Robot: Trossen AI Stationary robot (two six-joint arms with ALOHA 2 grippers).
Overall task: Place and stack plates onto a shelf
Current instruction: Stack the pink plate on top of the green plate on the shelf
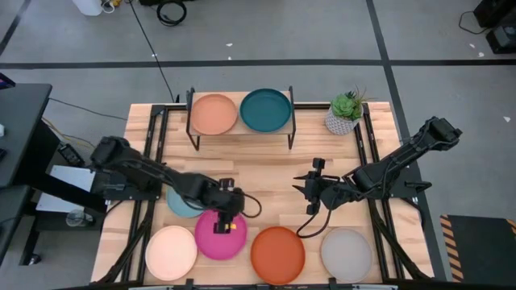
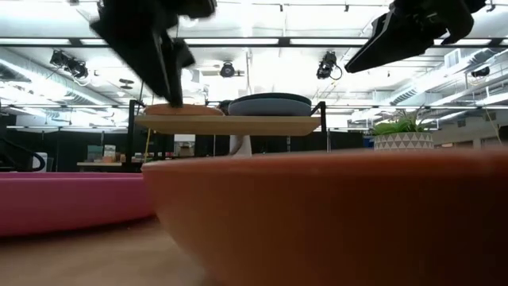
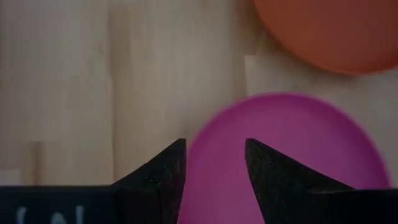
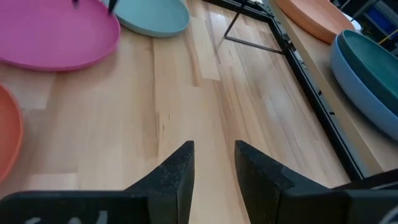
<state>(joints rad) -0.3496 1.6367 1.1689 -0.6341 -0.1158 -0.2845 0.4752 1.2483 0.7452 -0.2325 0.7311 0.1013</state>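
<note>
**Left tool over pink plate; three plates on shelf**

Shelf stands at the far middle of the tabletop. On its wooden top, side by side: tan plate to the left, dark teal plate to the right. In the right wrist view a bright blue plate shows directly under the dark teal one.

Near edge of tabletop, left to right: cream plate, pink plate, orange plate, grey plate. Light teal plate lies just behind the cream and pink plates, partly covered by the left arm.

Left tool sits above the far rim of the pink plate. In the left wrist view its fingers stand apart with the plate's edge showing in the gap; neither finger visibly presses on it, nothing gripped.

Right tool hangs above bare tabletop, behind the orange and grey plates, pointing toward the left arm. Fingers part-way open, narrow gap, empty.

Potted plant stands just right of the shelf.
</note>
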